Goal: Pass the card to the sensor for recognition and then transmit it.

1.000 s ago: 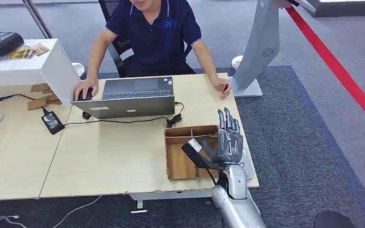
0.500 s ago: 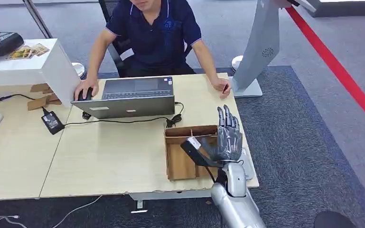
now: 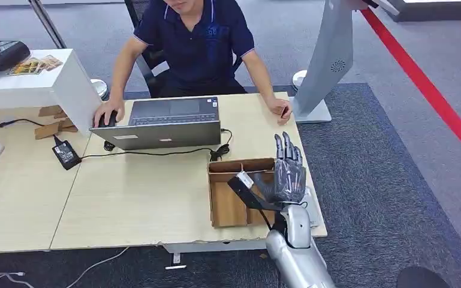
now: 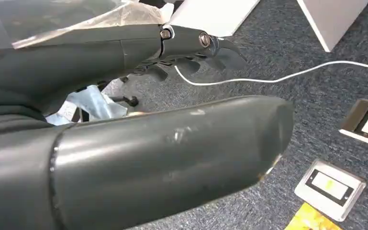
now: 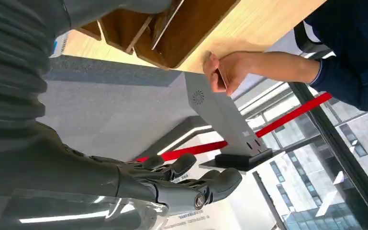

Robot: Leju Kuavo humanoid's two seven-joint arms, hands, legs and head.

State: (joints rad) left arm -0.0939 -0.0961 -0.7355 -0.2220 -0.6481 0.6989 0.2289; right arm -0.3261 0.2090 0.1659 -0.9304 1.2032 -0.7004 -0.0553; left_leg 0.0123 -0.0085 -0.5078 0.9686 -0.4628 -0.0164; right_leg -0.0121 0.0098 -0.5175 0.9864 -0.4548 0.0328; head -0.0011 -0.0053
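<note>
Head view: the robot's right hand [image 3: 288,177] stands upright at the right edge of the table [image 3: 144,198], palm turned toward the laptop [image 3: 162,123], its fingers [image 3: 286,150] straight, pointing up and slightly apart. Nothing lies between them; the hand is released. Just below and beside the fingers sits a brown cardboard box [image 3: 231,207] with dividers, and the hand hovers above its right end without touching it that I can see.

The card [image 3: 285,111] is well beyond the fingertips: a thin reddish edge pinched in the hand [image 3: 277,110] of the person [image 3: 198,42] sitting behind the laptop. That hand rests on the far right corner of the table, just beside the foot of the grey sensor stand [image 3: 330,54], which leans up and away past the fingers.

From the right wrist, the same dark fingers [image 5: 182,167] are stretched out, loosely bent at the tips, with nothing in them. Far ahead of them the person's hand [image 5: 227,69] holds the card [image 5: 220,76] over the table's corner, in front of the stand, and the box [image 5: 172,33] lies off to one side.

The left hand [image 4: 76,62] hangs over grey carpet. Its fingers [image 4: 191,40] reach forward, tips hooked a little, holding nothing. A white cable [image 4: 277,76] runs across the carpet past the fingertips, and floor sockets [image 4: 330,184] lie beyond the thumb [image 4: 172,153].
</note>
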